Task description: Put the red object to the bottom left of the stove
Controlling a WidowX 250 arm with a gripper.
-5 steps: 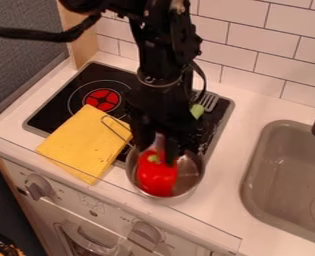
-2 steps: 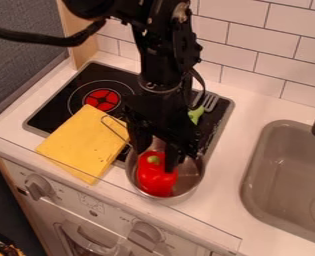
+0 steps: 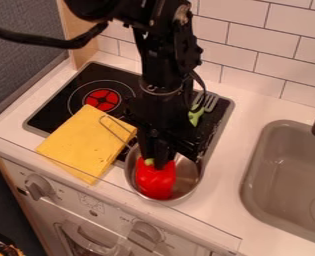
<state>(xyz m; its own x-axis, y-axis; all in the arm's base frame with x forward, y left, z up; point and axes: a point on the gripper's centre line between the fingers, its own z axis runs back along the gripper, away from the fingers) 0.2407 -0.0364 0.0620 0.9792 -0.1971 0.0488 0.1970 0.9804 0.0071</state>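
Jaws (image 3: 161,163) were clenched on the stem end of the pepper (image 3: 155,182), its body below them inside the pot (image 3: 189,172). I judged it needed lifting straight up, clear of the rim.

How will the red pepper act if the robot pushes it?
The shiny red pepper may roll a bit, since its sides bulge. The round silver metal pot around it should probably stop it. Its glossy skin might be slippery.
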